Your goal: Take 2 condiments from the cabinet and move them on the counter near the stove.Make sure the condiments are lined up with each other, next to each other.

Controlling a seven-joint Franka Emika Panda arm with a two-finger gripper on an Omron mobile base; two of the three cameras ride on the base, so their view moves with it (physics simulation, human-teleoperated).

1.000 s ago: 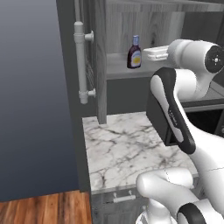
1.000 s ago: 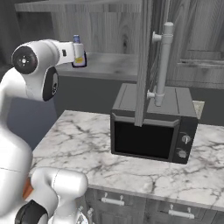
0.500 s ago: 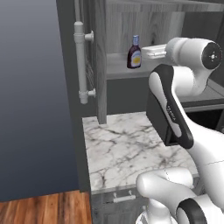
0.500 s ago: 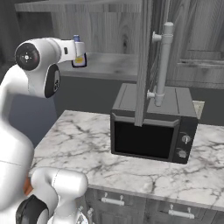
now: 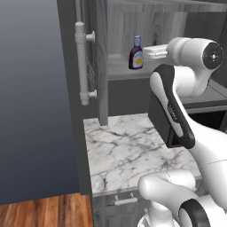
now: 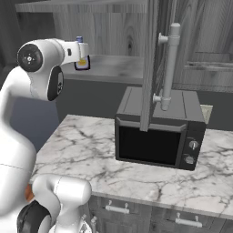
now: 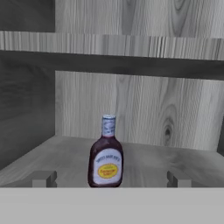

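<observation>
A small dark brown sauce bottle [image 7: 105, 154] with a blue cap stood upright on the lower shelf [image 7: 148, 164] of the grey wood-grain wall cabinet [image 5: 133, 31] — near its front edge. The two-finger gripper [image 7: 109, 178] was spread wide, gripping nothing, fingertips [image 7: 43, 179] flanking the bottle without touching. Below, a black box-shaped microwave [image 6: 157, 133] sat on the white veined marble counter [image 6: 86, 152] — under the open cabinet door [image 6: 149, 59].

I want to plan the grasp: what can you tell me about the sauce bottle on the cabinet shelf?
The sauce bottle is small, dark brown and glossy, with a blue cap, narrow neck and a yellow-white label facing the hand. It stands upright on the grey wood-grain shelf of the cabinet, touching only the shelf. The gripper is open in front of it, fingertips either side, not yet touching it.
</observation>
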